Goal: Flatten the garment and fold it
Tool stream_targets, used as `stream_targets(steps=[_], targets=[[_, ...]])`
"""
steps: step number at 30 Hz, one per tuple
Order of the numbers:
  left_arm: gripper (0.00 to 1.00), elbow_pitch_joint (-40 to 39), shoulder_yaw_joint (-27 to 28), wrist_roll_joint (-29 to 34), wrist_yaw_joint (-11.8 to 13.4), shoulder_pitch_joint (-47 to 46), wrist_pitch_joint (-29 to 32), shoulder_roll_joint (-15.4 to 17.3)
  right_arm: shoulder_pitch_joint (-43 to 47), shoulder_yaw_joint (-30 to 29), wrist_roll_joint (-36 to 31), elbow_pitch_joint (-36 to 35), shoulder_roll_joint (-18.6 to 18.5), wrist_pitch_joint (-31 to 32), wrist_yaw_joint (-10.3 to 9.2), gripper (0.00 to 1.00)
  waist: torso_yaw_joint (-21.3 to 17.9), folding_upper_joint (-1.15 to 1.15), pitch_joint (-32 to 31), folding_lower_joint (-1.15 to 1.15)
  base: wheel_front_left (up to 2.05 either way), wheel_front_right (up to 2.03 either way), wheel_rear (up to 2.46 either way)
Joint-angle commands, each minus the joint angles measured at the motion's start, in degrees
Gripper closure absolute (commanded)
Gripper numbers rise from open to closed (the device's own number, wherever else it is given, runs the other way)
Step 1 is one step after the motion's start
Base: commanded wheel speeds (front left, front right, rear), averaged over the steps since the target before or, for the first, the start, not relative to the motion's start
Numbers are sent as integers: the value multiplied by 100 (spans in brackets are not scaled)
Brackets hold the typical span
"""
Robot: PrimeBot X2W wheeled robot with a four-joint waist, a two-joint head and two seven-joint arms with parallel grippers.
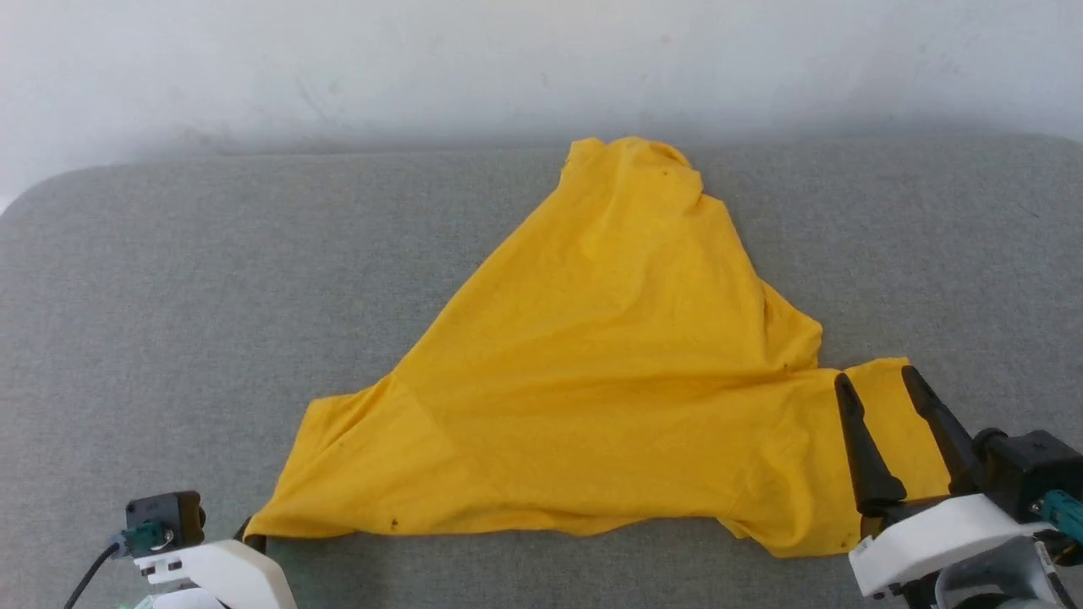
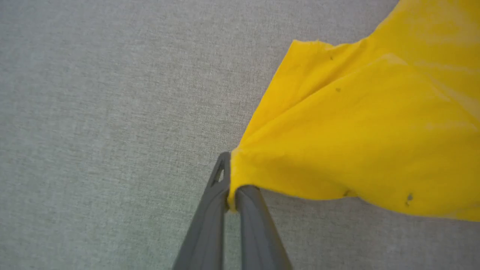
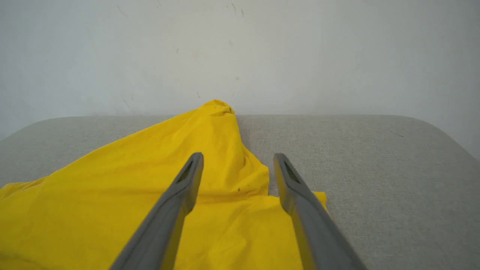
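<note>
The mustard-yellow garment [image 1: 609, 372] lies spread in a rough triangle on the grey padded table [image 1: 169, 296], its peak toward the far wall. At its near left corner my left gripper [image 2: 229, 180] is shut on the garment [image 2: 356, 131], pinching the corner's edge between its fingers [image 2: 210, 225]; in the head view only that gripper's fingertips are hidden by the cloth. My right gripper [image 1: 876, 381] stands open above the garment's right-hand flap, fingers [image 3: 180, 195] spread over the garment [image 3: 112, 195], holding nothing.
A pale wall [image 1: 541, 68] rises right behind the table's far edge. The rounded table corners [image 1: 51, 194] show at far left and, in the right wrist view, at the far right [image 3: 442, 131]. Bare grey surface lies on both sides of the cloth.
</note>
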Motion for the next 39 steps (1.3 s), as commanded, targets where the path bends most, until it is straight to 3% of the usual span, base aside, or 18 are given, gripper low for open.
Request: stream_targets(steps=[1,4,8,13,18,31,32,34,39], targets=[[0,82,-3,-6,-21,-41,79,52,100,-26,-37,-61,14,26,-4,0,66,0,-121,0,0,0,0],[0,-31,35,-65,-66,-67,227,184,181,-57,-33,-119,14,69,-4,0,86,0,-218,0,0,0,0],[0,-432,68,0,-15,-82,658,611,266,-79,-17,-185,14,112,-4,0,93,0,-296,0,0,0,0],[0,-803,107,-141,-86,-206,992,781,301,-74,11,-221,14,122,-4,0,76,0,-266,0,0,0,0],[0,-764,-161,-343,-309,-481,1694,868,212,-7,26,-267,14,125,-4,0,-35,0,-85,0,0,0,0],[0,438,-1085,-474,-813,-899,2488,322,30,8,133,-74,14,8,-4,0,-309,0,207,0,0,0,0],[44,503,-1192,-470,-862,-907,2578,272,21,3,139,-62,14,0,-4,0,-315,0,205,0,0,0,0],[100,622,-1336,-486,-972,-928,2657,171,7,-4,153,-45,14,-10,-4,0,-322,0,192,0,0,0,0],[100,792,-1295,-410,-966,-992,2190,-41,-10,-53,176,-22,14,32,-4,0,-297,0,152,0,0,0,0]])
